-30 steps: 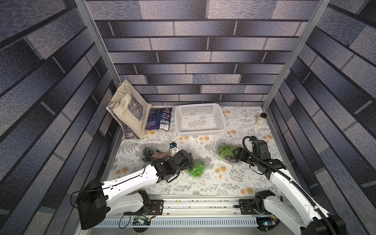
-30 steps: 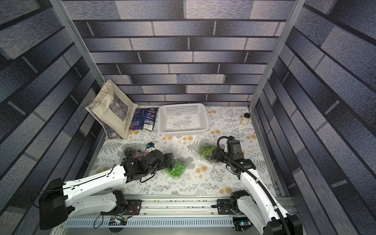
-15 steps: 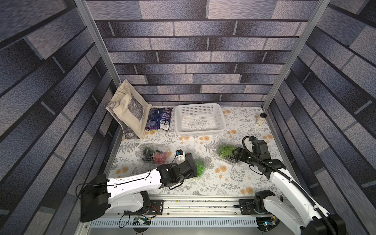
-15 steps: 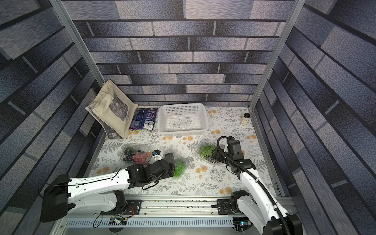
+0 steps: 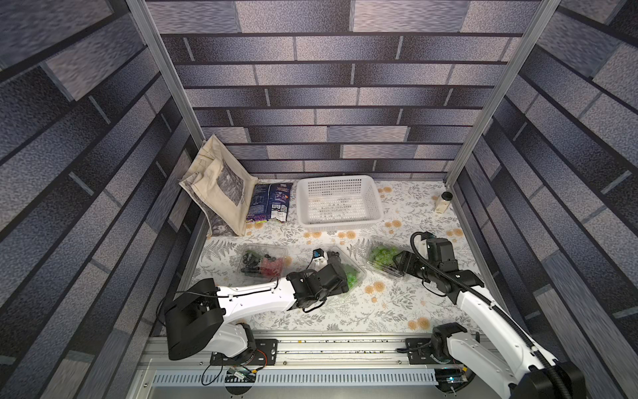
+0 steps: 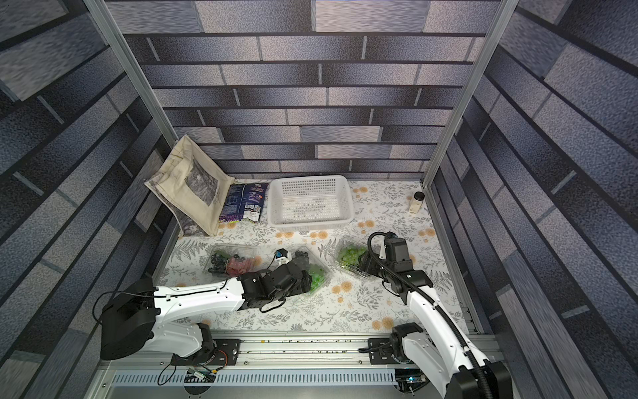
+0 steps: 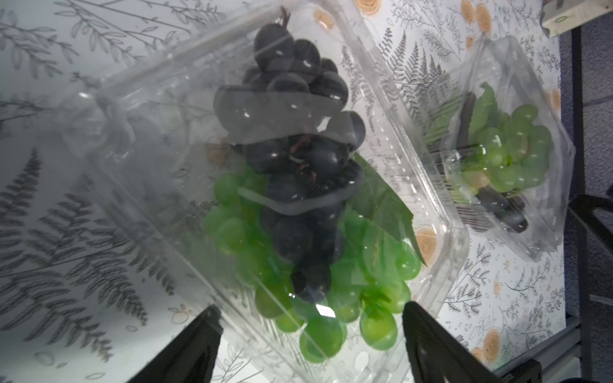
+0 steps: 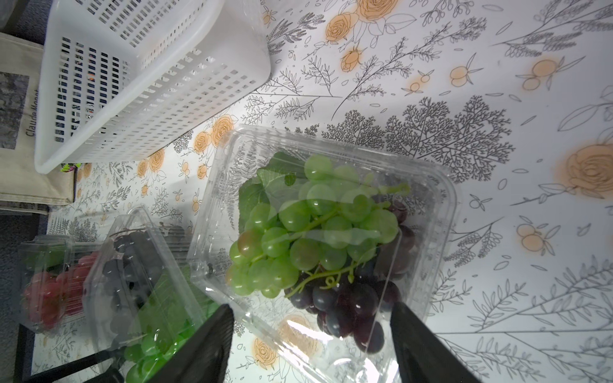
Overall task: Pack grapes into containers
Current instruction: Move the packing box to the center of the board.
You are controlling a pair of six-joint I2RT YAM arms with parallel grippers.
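**Tools.** The left tool point(image 7: 311, 318) stands with jaws wide, one finger either side of the near end of the middle punnet point(image 7: 149, 139). No clamping shows. The right tool point(image 8: 311, 315) stands a little less wide astride the near end of the right punnet point(image 8: 441, 205), and no grip is evident.

**Task items.** All grapes point(image 7: 292, 185) that show lie inside three punnets, set in a row on the bench point(image 5: 345, 311). The left punnet point(image 5: 264, 246) holds black and red, the middle black over bright green, the right pale green over dark. The middle and right punnets lie just beside each other.

**Risks, as judged.**
- The walls look thin, so a close by either tool may buckle them or spring a lid.
- Both tools meet their punnets skewed, not square. A squeeze could twist a punnet out or skid it along the bench.
- A shove on the middle punnet would drive it into the right one.
- Green grapes crowd the middle punnet's near rim and may keep its lid from seating.

**Not established.**
- Whether any lid is latched: glare on clear plastic defeats both wrist views.
- In both top views the left tool covers the middle punnet's near half.
- The basket point(image 5: 336, 225) floor is hard to read through its holes.
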